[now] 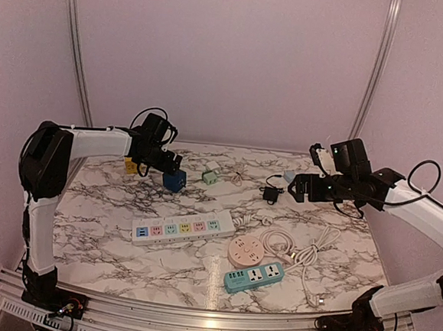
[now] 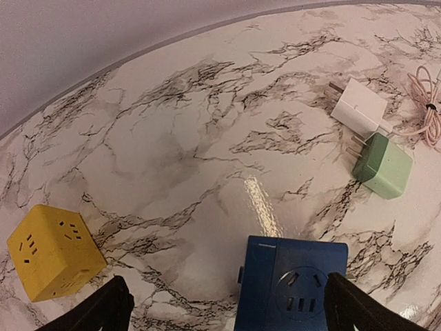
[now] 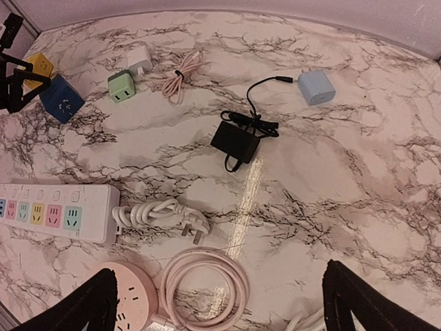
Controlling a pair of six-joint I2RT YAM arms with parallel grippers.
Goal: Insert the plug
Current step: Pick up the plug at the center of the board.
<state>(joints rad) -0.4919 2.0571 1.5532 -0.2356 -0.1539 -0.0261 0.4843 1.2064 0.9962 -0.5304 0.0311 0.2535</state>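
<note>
Currently both arms are extended over the far half of the table, wrists pitched down. Left gripper point(image 2: 226, 278): jaws spread wide, nothing held. Right gripper point(image 3: 219, 269): same, released and empty. Surface is a white marble-pattern tabletop point(image 1: 103, 206); pale pink walls point(image 1: 230, 59) behind. Blue cube socket point(image 2: 289, 286) sits directly under the left gripper, between its fingers; green plug adapter point(image 2: 382, 165) ahead and to the right, well apart. Black power adapter point(image 3: 236, 143) lies ahead of the right gripper, roughly centred, well clear of the fingers.
</note>
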